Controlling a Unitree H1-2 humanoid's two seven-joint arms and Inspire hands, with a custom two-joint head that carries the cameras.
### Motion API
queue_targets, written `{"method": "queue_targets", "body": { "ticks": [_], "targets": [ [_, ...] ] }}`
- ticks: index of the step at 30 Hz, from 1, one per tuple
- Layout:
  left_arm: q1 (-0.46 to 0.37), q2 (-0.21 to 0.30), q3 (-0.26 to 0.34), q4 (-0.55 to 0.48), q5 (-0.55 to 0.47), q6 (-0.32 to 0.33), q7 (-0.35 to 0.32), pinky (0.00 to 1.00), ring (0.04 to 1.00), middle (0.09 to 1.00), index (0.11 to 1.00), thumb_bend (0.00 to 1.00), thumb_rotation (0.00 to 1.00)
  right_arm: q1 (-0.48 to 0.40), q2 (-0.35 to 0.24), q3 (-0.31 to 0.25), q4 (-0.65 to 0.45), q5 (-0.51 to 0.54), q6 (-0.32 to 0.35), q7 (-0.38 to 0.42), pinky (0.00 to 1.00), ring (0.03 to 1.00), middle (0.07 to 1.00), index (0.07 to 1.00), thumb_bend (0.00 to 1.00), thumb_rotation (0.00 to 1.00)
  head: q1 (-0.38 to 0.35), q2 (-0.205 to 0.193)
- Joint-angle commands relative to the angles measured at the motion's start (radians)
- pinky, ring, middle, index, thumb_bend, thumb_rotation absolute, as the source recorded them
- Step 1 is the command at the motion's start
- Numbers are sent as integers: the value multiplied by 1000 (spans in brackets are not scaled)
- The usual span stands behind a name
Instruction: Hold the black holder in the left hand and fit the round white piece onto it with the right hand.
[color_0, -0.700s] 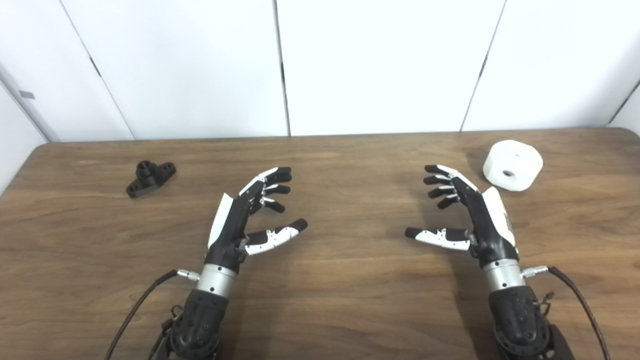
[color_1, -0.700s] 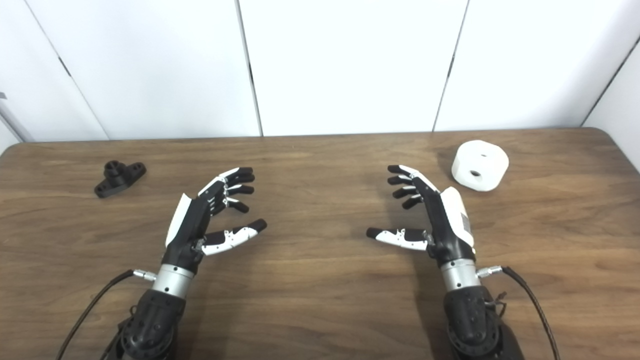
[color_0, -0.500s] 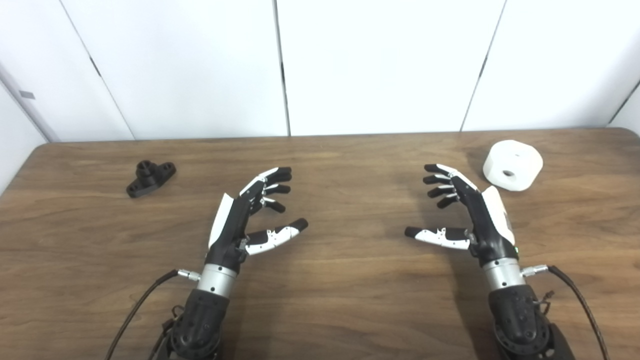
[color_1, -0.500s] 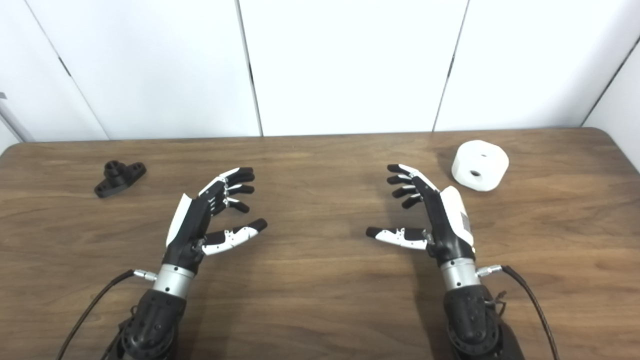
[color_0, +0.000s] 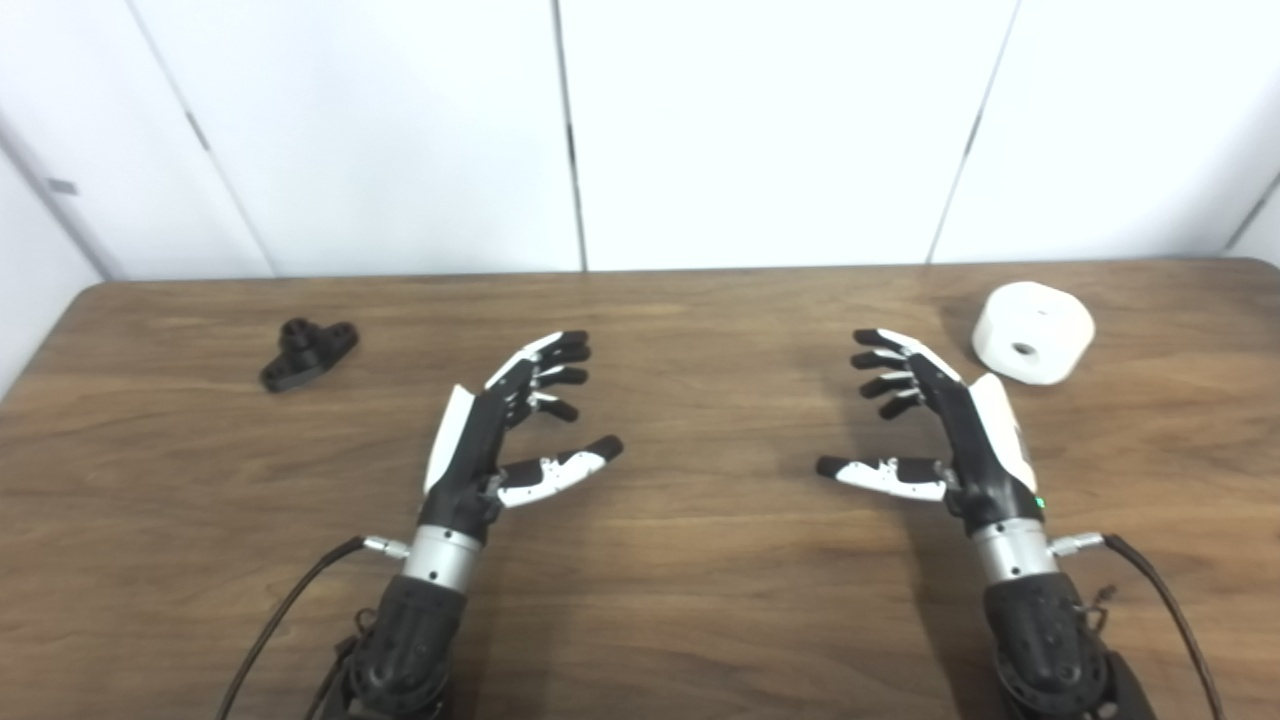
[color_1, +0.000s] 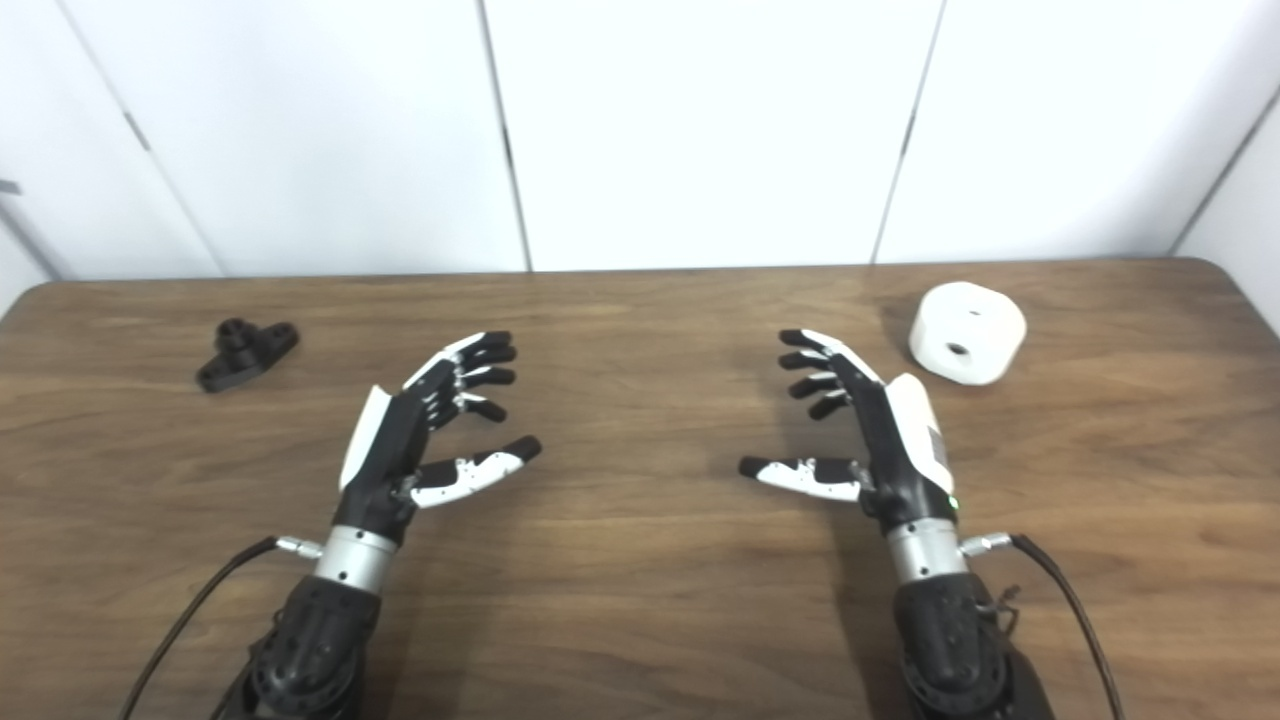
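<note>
Holder (color_0: 307, 353) lies far left, white piece (color_0: 1032, 333) far right; my left hand (color_0: 500, 440) and right hand (color_0: 945, 430) hover mid-table, fingers spread, empty. I should grasp the holder's base, leaving its post exposed.

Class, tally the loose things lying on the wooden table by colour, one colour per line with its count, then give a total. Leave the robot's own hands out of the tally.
Black: 1, the black holder, at the far left of the table.
White: 1, the round white piece, at the far right.
Total: 2
</note>
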Motion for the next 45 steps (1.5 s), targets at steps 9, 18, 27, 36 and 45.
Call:
{"method": "queue_targets", "body": {
  "ticks": [9, 18, 27, 36, 45],
  "targets": [
    [-34, -43, -34, 50, 51, -39, 41, 571, 751, 822, 818, 699, 98, -19, -41, -32, -33, 62, -39, 15, 514, 642, 735, 798, 704, 61, 209, -84],
    [-51, -57, -50, 124, 73, -84, 75, 577, 733, 818, 799, 724, 99, -8, -56, -37, -21, 34, -66, 0, 506, 622, 729, 799, 687, 37, 251, -132],
    [-60, -58, -51, 122, 76, -82, 86, 566, 724, 796, 778, 724, 69, -10, -62, -42, -25, 38, -58, 11, 497, 619, 724, 798, 680, 54, 247, -126],
    [-118, 93, -58, 51, 131, 7, -28, 503, 655, 717, 710, 777, 43, -12, -70, -48, -29, 43, -57, 13, 481, 606, 712, 788, 684, 50, 250, -118],
    [-150, 204, -18, -21, 178, 65, -34, 627, 728, 745, 713, 815, 60, -11, -70, -57, -43, 52, -45, 22, 473, 605, 714, 779, 692, 36, 252, -111]
  ]
}}
